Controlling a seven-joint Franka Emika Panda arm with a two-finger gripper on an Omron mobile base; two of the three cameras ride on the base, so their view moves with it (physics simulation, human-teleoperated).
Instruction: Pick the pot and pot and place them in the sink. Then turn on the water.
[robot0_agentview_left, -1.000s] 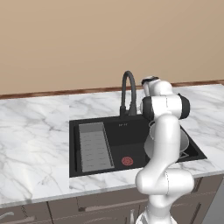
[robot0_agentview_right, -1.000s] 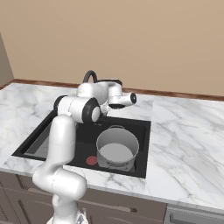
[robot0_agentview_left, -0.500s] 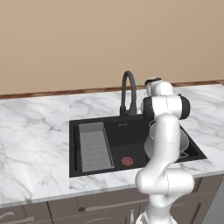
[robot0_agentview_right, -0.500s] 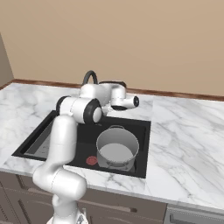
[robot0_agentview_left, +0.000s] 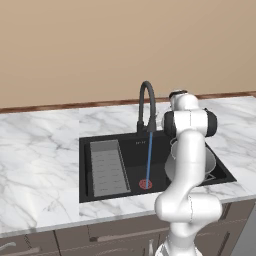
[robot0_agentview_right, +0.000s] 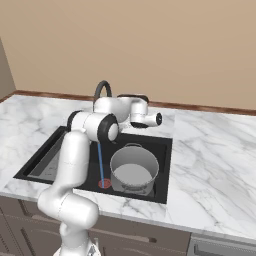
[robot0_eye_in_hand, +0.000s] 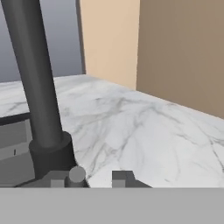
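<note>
A thin blue stream of water falls from the black faucet into the black sink. The grey metal pot stands in the right half of the basin, and in the left base view the pot is partly behind my arm. The other pot is hidden. My hand hovers over the counter behind the sink, close to the faucet's base. In the hand view my gripper is open, with the faucet column just to its left and a small round knob between the tips.
A grey ribbed tray lies in the sink's left half. A red drain sits where the stream lands. White marble counter surrounds the basin, and a tan wall rises behind it.
A blue stream now runs from the faucet where none fell before. My hand has drifted slightly away from the faucet, and the fingers have spread a little.
</note>
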